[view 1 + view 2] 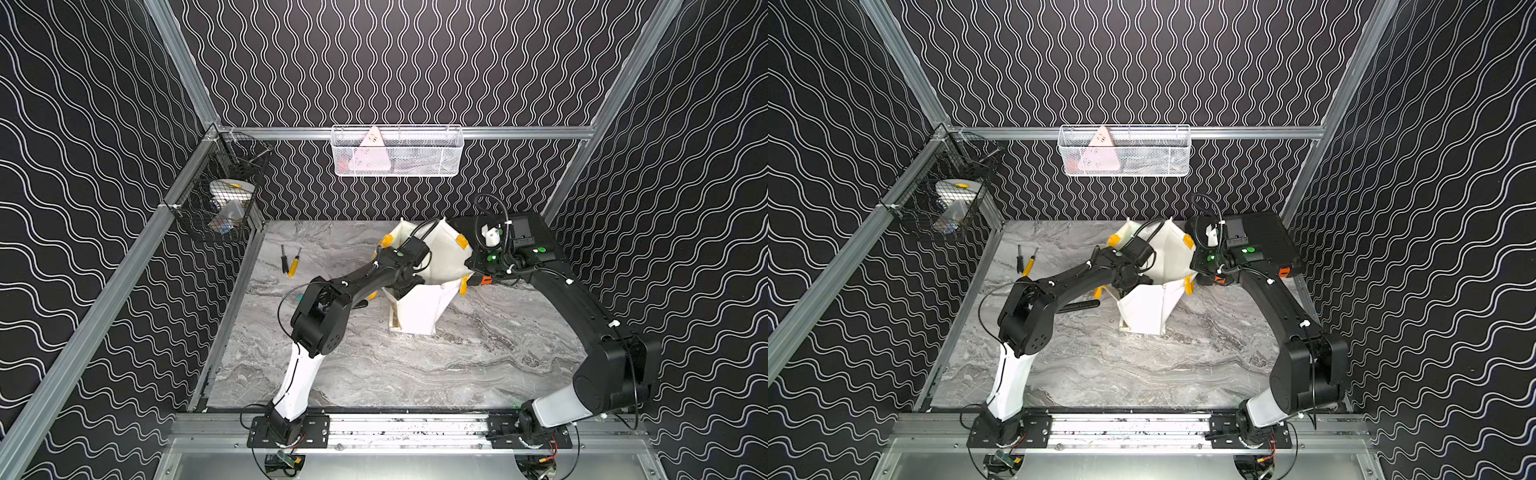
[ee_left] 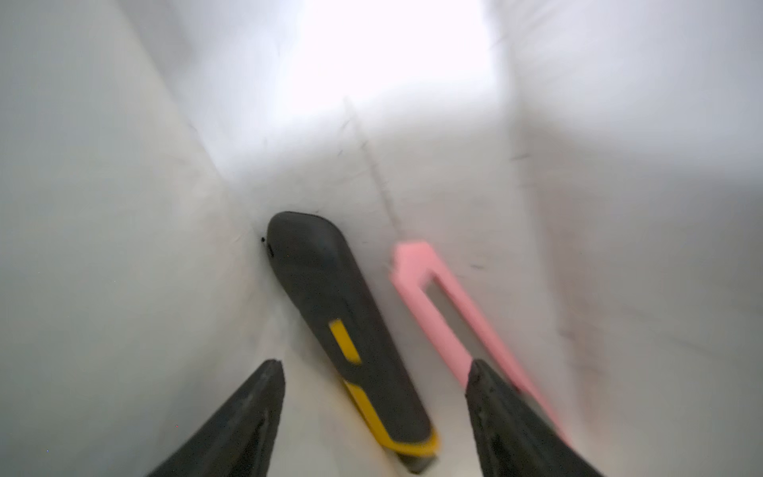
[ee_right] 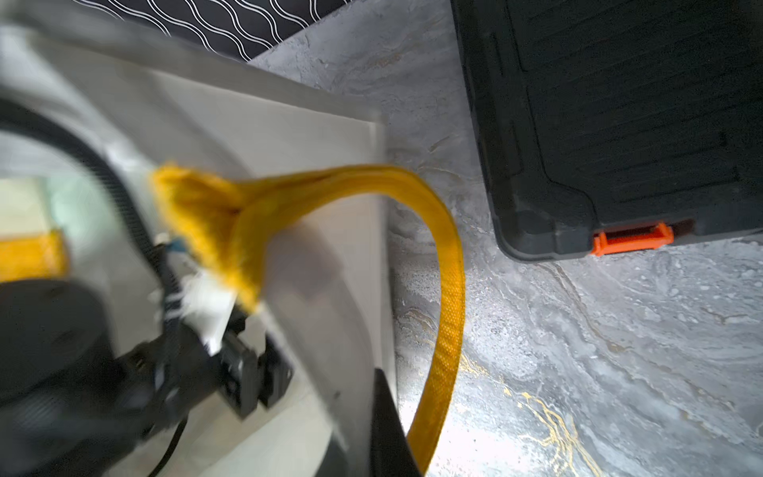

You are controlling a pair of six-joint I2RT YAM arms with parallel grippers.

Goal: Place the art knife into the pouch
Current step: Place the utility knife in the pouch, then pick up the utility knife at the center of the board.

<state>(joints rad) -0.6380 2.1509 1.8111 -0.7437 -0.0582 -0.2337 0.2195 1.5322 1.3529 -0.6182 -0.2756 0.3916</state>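
Observation:
The white pouch (image 1: pixel 419 316) (image 1: pixel 1144 311) with yellow handles stands mid-table, its mouth spread wide. My left gripper (image 2: pixel 373 363) reaches down inside it, open, both dark fingertips (image 2: pixel 270 371) apart and touching nothing. Between and below them the art knife (image 2: pixel 330 289), black with yellow trim, lies loose along the pouch's inner fold, slightly blurred. A pink slotted cutter (image 2: pixel 417 264) lies beside it. My right gripper (image 3: pixel 371 396) is shut on the pouch's side wall (image 3: pixel 289 124) near a yellow handle loop (image 3: pixel 450 289); only one of its fingers shows.
A black hard case (image 1: pixel 536 237) (image 3: pixel 619 124) with orange latches sits right of the pouch. Two screwdrivers (image 1: pixel 291 259) lie at the back left, and a dark-handled tool (image 1: pixel 1079 306) lies under my left arm. A white basket (image 1: pixel 397 151) and a black one (image 1: pixel 220 208) hang on the rails.

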